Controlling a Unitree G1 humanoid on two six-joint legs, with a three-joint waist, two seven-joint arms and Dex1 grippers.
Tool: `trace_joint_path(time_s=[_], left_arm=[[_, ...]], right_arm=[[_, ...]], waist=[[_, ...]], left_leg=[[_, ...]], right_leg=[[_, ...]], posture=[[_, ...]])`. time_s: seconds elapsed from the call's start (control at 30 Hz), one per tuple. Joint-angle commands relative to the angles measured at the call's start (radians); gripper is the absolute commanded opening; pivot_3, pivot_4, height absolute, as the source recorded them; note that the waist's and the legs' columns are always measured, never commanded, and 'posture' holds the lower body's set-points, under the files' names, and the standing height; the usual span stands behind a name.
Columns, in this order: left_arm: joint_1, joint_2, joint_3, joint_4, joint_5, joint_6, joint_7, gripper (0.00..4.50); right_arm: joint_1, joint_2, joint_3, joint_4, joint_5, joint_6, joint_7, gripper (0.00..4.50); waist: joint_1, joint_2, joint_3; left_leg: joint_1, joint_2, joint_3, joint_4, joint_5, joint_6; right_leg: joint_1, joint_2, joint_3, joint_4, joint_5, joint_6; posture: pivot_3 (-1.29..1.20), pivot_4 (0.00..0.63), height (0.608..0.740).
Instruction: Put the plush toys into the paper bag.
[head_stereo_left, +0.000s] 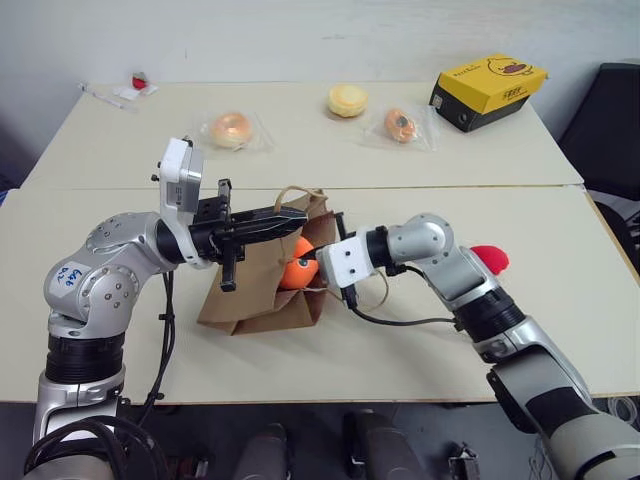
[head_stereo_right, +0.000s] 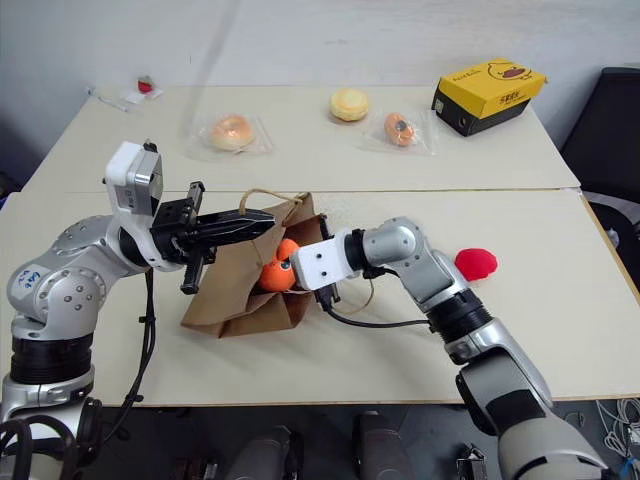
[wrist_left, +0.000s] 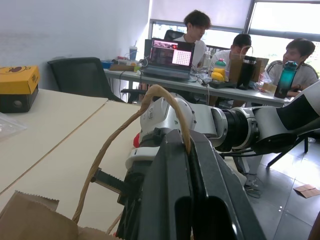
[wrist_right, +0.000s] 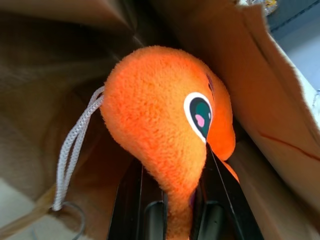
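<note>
Fingers, left: the left gripper (head_stereo_left: 285, 216) had its two black fingers pressed together on one tan string handle (wrist_left: 165, 107) of the paper bag; they pointed roughly level toward the right arm and kept the mouth lifted off the worktop (head_stereo_left: 120, 240).
Fingers, right: the right gripper (wrist_right: 172, 197) pinched the orange plush toy (wrist_right: 165, 130) by its narrow lower end, a finger on either side, and the toy's rounded head stuck out ahead of the fingertips.
Orange toy, place: at the bag's mouth, already between the brown paper walls, with its white cord loop (wrist_right: 75, 150) hanging to one side.
Red toy, place: the red plush toy (head_stereo_right: 476, 263) lay on the near worktop toward its right edge, just past the right forearm and well apart from the bag.
Bag, lie: it lay on its side near the middle of the near worktop, closed bottom toward the left arm, mouth facing the right arm.
Key relation: the toy's long axis ran in line with the right fingers and into the opening, so the bag's depth lay straight ahead of that gripper.
Judgement: the next move looked like a short push inward and a release; the red toy was nearer the right arm.
Far worktop: wrapped pastries (head_stereo_left: 232, 129) and a yellow-and-black box (head_stereo_left: 488, 90).
</note>
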Motion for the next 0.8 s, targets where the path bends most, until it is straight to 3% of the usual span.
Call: trace_joint_path(time_s=[0.03, 0.3, 0.4, 0.6, 0.8], left_arm=[[-0.013, -0.009, -0.002, -0.04, -0.016, -0.006, -0.004, 0.0], [-0.014, -0.022, -0.004, -0.045, -0.013, -0.009, 0.002, 0.0], [-0.013, -0.024, -0.003, -0.047, -0.012, -0.01, 0.005, 0.0], [-0.001, -0.004, 0.008, -0.034, -0.004, -0.015, -0.013, 0.0], [-0.001, -0.014, 0.009, -0.03, 0.004, -0.028, -0.007, 0.0]], right_arm=[[-0.047, 0.023, 0.009, 0.034, -0.024, 0.054, -0.013, 0.1], [-0.099, 0.081, 0.028, 0.179, -0.128, 0.063, -0.122, 0.1], [-0.076, 0.099, -0.001, 0.16, -0.074, 0.089, -0.095, 0.1], [-0.021, 0.041, -0.041, 0.03, 0.028, 0.05, -0.019, 2.16], [0.094, -0.091, -0.175, -0.106, 0.237, 0.15, 0.095, 4.29]], waist=[[0.0, 0.0, 0.0], [-0.001, 0.0, 0.0], [-0.003, 0.0, 0.0], [-0.002, 0.0, 0.0], [0.006, 0.0, 0.0]], left_leg=[[0.0, 0.0, 0.0, 0.0, 0.0, 0.0], [0.0, 0.0, 0.0, 0.0, 0.0, 0.0], [0.0, 0.0, 0.0, 0.0, 0.0, -0.001], [-0.001, 0.0, 0.0, 0.0, 0.0, -0.001], [-0.001, 0.0, -0.002, 0.001, 0.0, 0.0]], right_leg=[[0.0, 0.0, 0.0, 0.0, 0.0, 0.0], [0.0, 0.0, 0.0, 0.0, 0.0, 0.0], [-0.001, 0.0, 0.0, 0.001, 0.0, 0.0], [-0.001, 0.0, 0.0, 0.0, 0.0, 0.0], [0.001, 0.0, -0.002, -0.001, 0.0, 0.0]], posture=[[0.0, 0.15, 0.74], [0.0, 0.15, 0.74], [0.0, 0.15, 0.74], [0.0, 0.15, 0.74], [0.0, 0.15, 0.74]])
